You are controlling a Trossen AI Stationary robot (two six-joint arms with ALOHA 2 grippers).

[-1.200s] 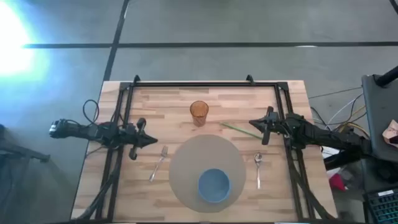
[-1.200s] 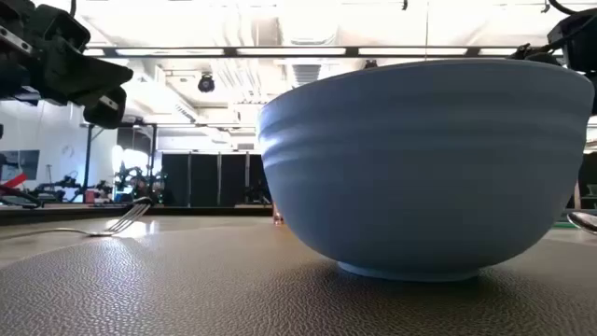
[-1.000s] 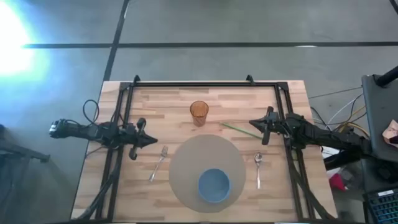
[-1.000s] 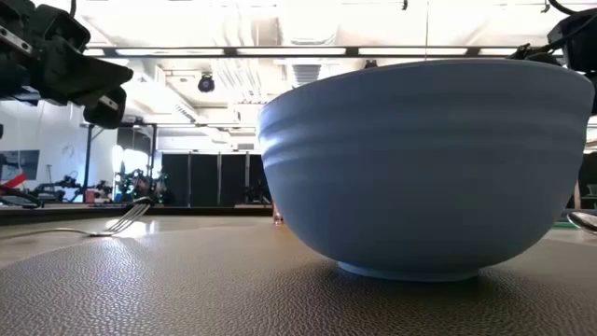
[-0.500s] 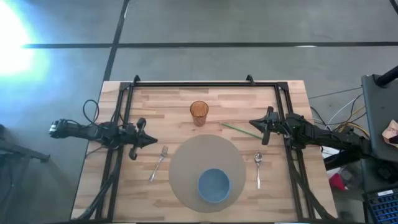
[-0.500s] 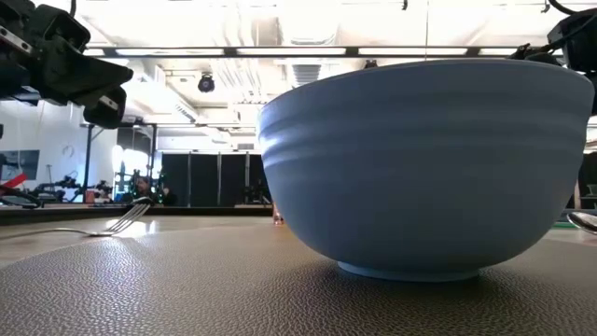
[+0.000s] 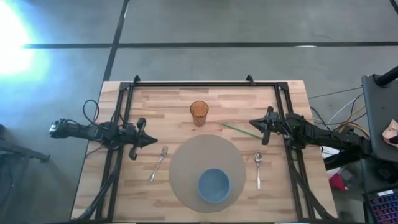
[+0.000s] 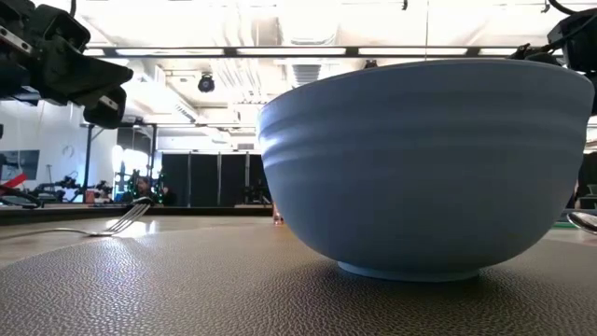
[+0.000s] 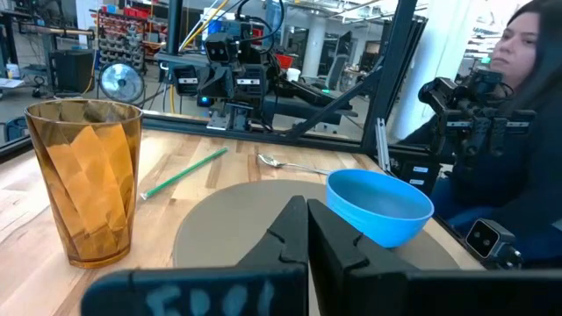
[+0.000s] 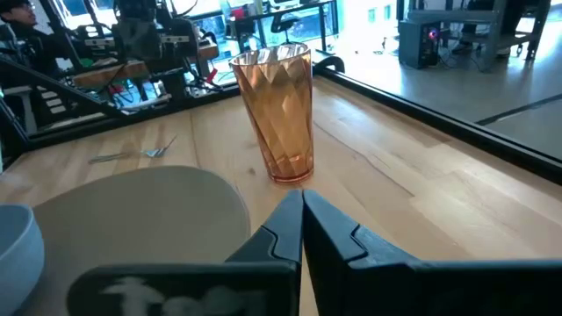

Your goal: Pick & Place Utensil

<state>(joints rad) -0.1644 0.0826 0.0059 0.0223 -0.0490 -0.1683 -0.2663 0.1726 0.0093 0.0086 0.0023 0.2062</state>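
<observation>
A metal fork [image 7: 158, 163] lies flat on the wooden table left of the round grey mat [image 7: 206, 168]; a metal spoon [image 7: 258, 168] lies flat right of the mat. A blue bowl [image 7: 214, 185] stands on the mat's near part. My left gripper [image 7: 152, 141] hovers shut at the table's left, a little beyond the fork's tines. My right gripper [image 7: 252, 124] hovers shut at the table's right, beyond the spoon. Both hold nothing.
An amber faceted tumbler [image 7: 199, 112] stands upright beyond the mat. A thin green stick [image 7: 239, 130] lies on the wood beside my right gripper. A black frame [image 7: 193, 84] borders the table. A person [image 9: 518, 105] sits past the table's right side.
</observation>
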